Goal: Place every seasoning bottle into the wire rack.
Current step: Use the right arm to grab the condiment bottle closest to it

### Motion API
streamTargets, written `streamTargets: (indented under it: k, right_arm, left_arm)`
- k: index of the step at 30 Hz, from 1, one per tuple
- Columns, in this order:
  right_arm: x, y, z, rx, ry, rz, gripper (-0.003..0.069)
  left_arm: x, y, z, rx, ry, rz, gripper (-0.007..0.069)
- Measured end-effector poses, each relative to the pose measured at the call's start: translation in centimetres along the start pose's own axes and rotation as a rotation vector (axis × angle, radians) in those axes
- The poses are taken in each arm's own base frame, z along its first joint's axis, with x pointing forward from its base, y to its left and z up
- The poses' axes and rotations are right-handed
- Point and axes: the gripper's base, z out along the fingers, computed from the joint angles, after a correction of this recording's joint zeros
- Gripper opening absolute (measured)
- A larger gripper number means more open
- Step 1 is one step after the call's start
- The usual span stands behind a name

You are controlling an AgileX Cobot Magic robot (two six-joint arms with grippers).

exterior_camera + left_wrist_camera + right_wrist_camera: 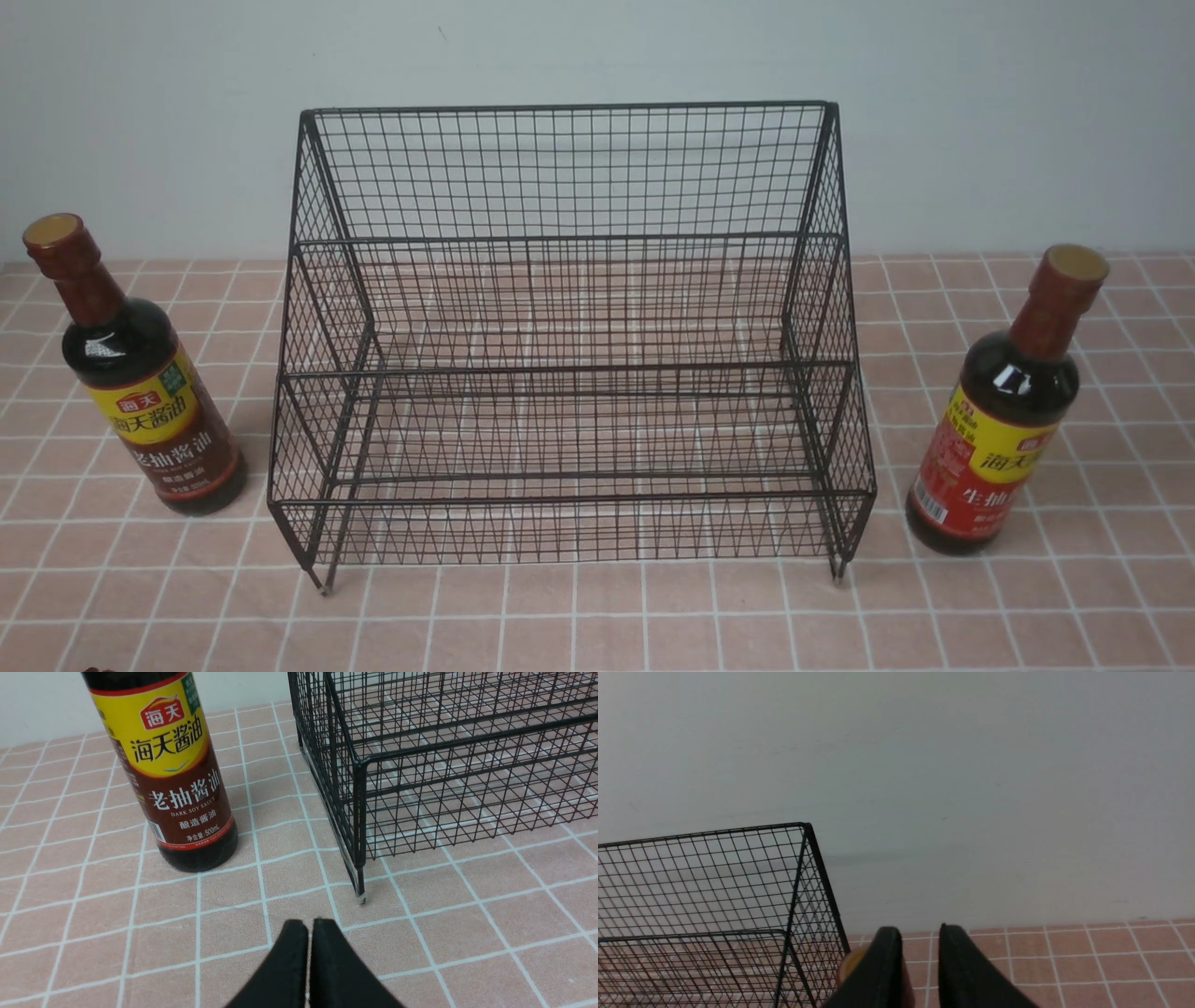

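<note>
Left gripper [310, 926] closed, right gripper [920, 931] slightly parted; brown bottle [154, 401] at rack's [569, 368] nine o'clock, red bottle [994, 439] at three

Before me, a table [616, 616] with pinkish tiles and pale grout lines is spreading across the lower part of the front view. On it, a black wire rack [569, 368] is standing at the centre of the frame. A brown-label bottle [177, 420] is standing on the tiles at the left, and a red-label bottle [990, 448] is standing at the right, both apart from my rack.
</note>
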Motion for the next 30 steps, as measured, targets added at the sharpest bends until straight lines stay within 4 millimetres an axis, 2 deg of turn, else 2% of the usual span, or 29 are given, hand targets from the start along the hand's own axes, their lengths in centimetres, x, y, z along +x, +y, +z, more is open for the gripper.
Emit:
streamTargets:
  k: [2, 3, 5, 6, 7, 9, 14, 21, 24, 25, 27, 28, 30]
  right_arm:
    - [-0.2, 0.3, 0.6, -0.014, 0.006, -0.003, 0.0156]
    - [-0.6, 0.7, 1.6, -0.039, 0.012, -0.007, 0.0205]
    - [-0.8, 1.1, 2.3, -0.056, 0.017, -0.009, 0.0251]
    - [-0.9, 1.5, 3.3, -0.078, 0.023, -0.010, 0.0311]
    - [-0.9, 1.6, 3.8, -0.085, 0.029, -0.008, 0.0340]
    - [-0.8, 1.8, 5.2, -0.091, 0.052, -0.007, 0.0414]
    - [0.5, 1.7, 7.7, -0.079, 0.124, -0.007, 0.0517]
    - [2.6, 1.3, 9.5, -0.058, 0.220, -0.009, 0.0535]
    - [3.2, 1.2, 9.8, -0.050, 0.251, -0.018, 0.0506]
    - [3.3, 1.2, 9.9, -0.050, 0.260, -0.030, 0.0443]
    - [3.4, 1.2, 9.9, -0.054, 0.261, -0.045, 0.0374]
    - [3.3, 1.2, 9.9, -0.063, 0.259, -0.080, 0.0275]
    - [3.3, 1.3, 9.9, -0.073, 0.258, -0.125, 0.0276]
  left_arm:
    - [0.0, 0.0, 0.0, 0.000, 0.000, 0.000, -0.0007]
    - [0.0, 0.0, 0.0, 0.000, 0.000, 0.000, -0.0007]
    - [0.0, 0.0, 0.0, 0.000, 0.000, 0.000, -0.0007]
    - [0.0, 0.0, 0.0, 0.000, 0.000, 0.000, -0.0007]
    - [0.0, 0.0, 0.0, 0.000, 0.000, 0.000, -0.0007]
    - [0.0, 0.0, 0.0, 0.000, 0.000, 0.000, -0.0007]
    - [0.0, 0.0, 0.0, 0.000, 0.000, 0.000, -0.0007]
    - [0.0, 0.0, 0.0, 0.000, 0.000, 0.000, -0.0007]
    - [0.0, 0.0, 0.0, 0.000, 0.000, 0.000, -0.0007]
    - [0.0, 0.0, 0.0, 0.000, 0.000, 0.000, -0.0007]
    - [0.0, 0.0, 0.0, 0.000, 0.000, 0.000, -0.0007]
    - [0.0, 0.0, 0.0, 0.000, 0.000, 0.000, -0.0007]
    - [0.0, 0.0, 0.0, 0.000, 0.000, 0.000, -0.0007]
